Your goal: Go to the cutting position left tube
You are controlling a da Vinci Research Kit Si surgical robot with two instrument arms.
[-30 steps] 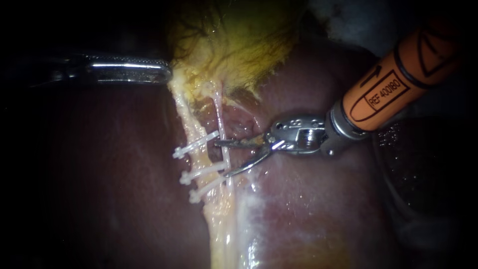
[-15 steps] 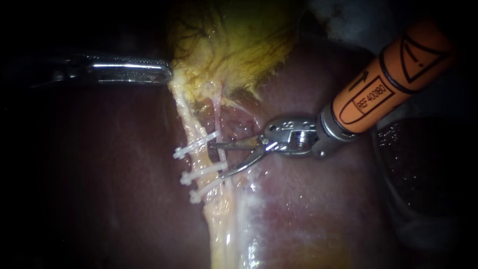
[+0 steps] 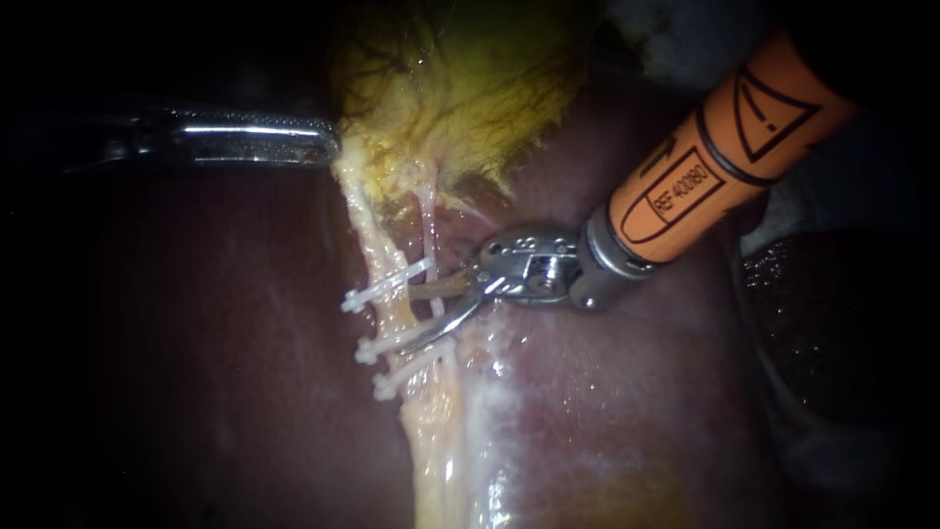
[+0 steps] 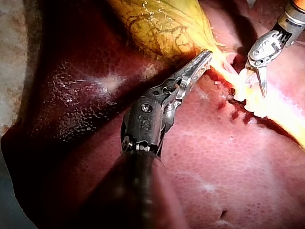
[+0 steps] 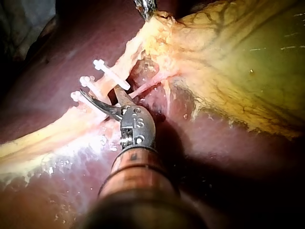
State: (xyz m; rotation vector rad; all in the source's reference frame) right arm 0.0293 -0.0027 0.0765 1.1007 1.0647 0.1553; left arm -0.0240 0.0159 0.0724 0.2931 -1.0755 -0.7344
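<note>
Liver [image 3: 245,343] glistening; my left pincer [image 3: 328,147] is gripping gallbladder [image 3: 470,88], right pincer [image 3: 416,318] is gaping at left tube [image 3: 375,245], nearly placed.

Dark surroundings, pale mottled surface [image 4: 12,47]

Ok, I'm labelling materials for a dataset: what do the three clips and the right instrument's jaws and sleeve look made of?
Clips: white, matte, slightly translucent, likely plastic. Right instrument jaws: bare metal, judging by bright glints; one looks stained brownish. Its sleeve: smooth orange, probably a plastic coating, though that is uncertain.
</note>
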